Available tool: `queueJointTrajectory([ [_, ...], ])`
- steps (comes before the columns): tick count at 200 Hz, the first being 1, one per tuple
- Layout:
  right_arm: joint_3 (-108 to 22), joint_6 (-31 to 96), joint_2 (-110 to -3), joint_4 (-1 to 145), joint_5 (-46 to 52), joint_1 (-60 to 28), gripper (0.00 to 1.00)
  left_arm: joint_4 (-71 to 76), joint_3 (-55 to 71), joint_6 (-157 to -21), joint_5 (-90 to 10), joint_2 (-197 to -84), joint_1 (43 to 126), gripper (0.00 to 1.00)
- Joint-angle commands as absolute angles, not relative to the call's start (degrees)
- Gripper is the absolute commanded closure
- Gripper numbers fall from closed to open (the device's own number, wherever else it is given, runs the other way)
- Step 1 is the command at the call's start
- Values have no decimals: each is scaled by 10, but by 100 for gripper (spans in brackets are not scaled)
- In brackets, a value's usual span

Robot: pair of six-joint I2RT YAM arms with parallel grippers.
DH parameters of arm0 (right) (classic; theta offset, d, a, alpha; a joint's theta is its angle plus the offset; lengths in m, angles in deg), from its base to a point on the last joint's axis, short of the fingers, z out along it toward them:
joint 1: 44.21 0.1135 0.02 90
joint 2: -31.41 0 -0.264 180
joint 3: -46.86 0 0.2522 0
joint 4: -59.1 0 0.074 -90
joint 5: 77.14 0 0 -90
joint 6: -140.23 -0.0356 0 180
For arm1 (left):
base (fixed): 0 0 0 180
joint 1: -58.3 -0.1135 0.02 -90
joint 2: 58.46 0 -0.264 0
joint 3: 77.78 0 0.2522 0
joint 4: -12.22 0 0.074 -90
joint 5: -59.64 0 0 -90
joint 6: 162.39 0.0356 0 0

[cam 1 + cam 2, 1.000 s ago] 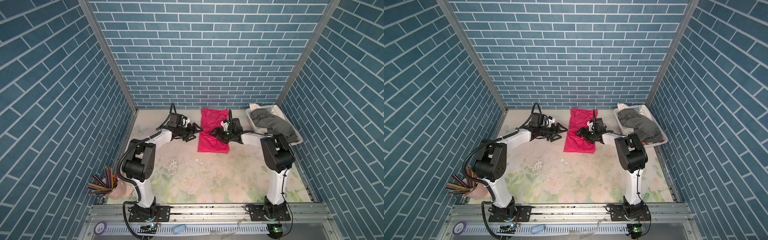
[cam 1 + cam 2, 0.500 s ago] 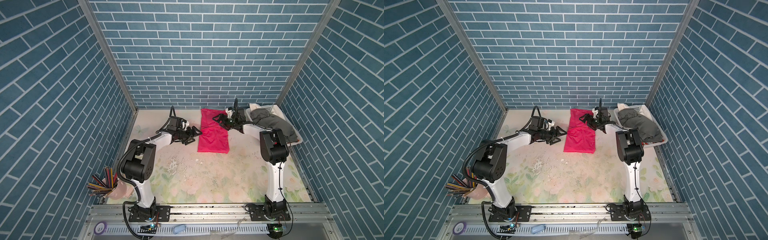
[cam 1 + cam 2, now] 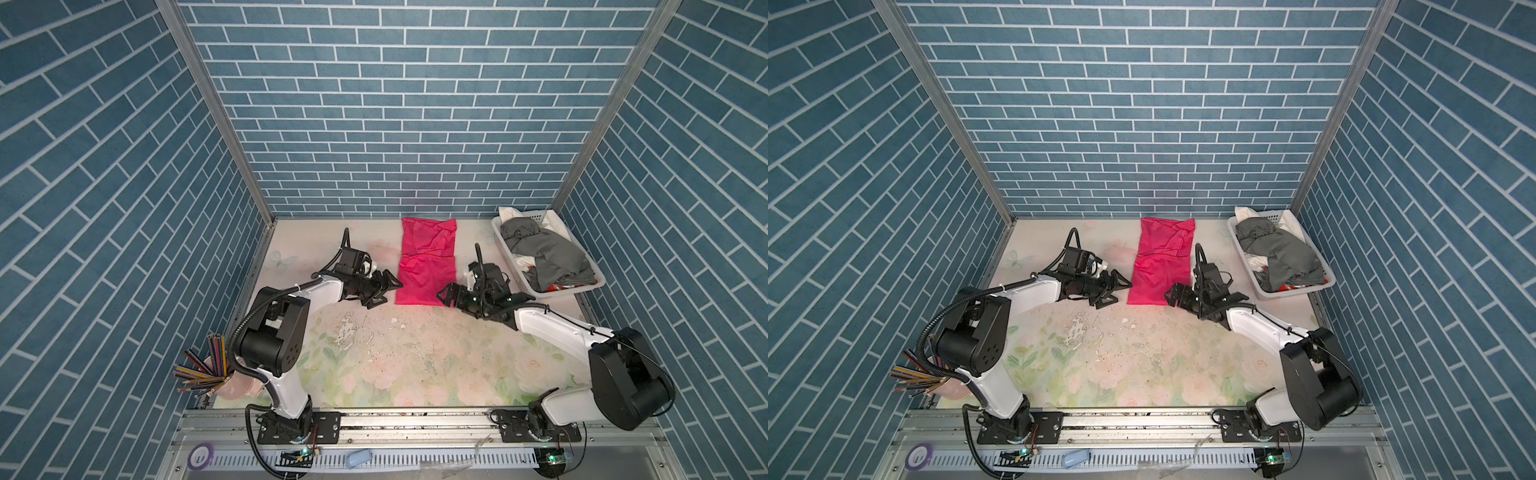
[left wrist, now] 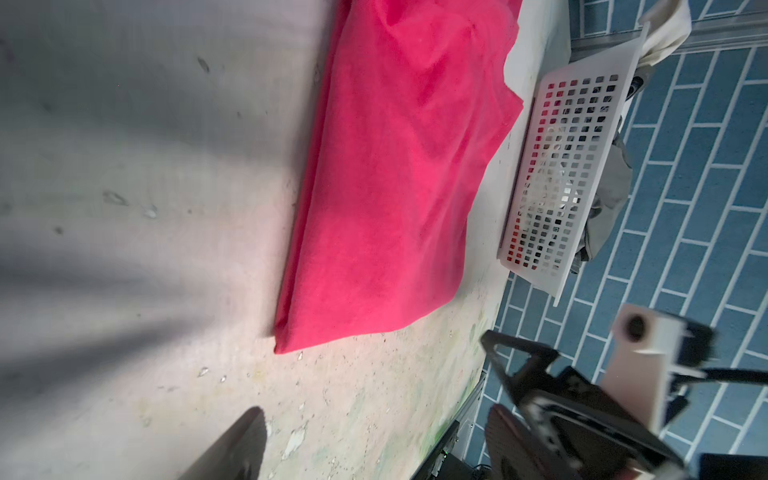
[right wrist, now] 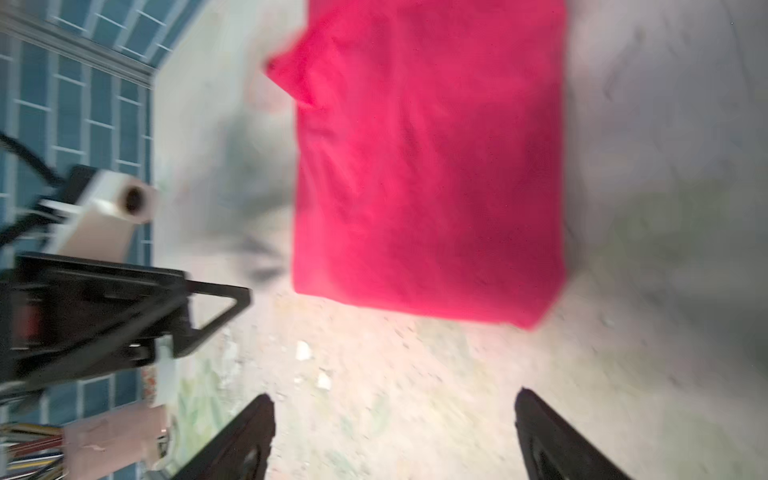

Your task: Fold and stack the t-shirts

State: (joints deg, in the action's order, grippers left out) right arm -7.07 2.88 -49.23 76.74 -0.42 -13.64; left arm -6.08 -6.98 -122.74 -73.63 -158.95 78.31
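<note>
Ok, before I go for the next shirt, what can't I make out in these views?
Both top views: the grey t-shirt covers most of the basket pile; only scraps of other cloth show.
Right wrist view: motion-blurred; the frame edge cuts off the pink t-shirt's far end.
Left wrist view: the basket's slotted wall hides its contents.

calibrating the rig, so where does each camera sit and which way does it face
Top views: stereo pair high over the arm bases, looking down toward the back wall; both whole arms, left gripper and right gripper open.
Left wrist: low on the left arm, facing across the pink t-shirt to the white basket; both own fingertips show.
Right wrist: on the right arm, facing the t-shirt's near edge; both own fingers.
Shared: all see the pink t-shirt.
</note>
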Motion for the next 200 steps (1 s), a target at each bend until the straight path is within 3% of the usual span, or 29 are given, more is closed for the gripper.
queueJointTrajectory([
  [1,-20,-39,-482,738,47,-135,13,-20,-105,-1272,-741,-1556,793,16],
  [37,-24,-46,-556,664,23,-135,16,54,-158,-1333,-752,-1559,796,16],
  [80,-16,-83,-623,580,9,-146,29,142,-180,-1398,-746,-1592,807,21],
  [115,-11,-100,-645,556,23,-153,39,186,-185,-1423,-749,-1639,813,36],
  [139,8,-117,-656,517,18,-163,53,188,-189,-1416,-735,-1659,810,45],
  [171,2,-108,-665,517,27,-164,67,193,-179,-1398,-720,-1689,807,73],
  [200,0,-97,-663,527,31,-165,59,205,-159,-1386,-705,-1701,803,82],
])
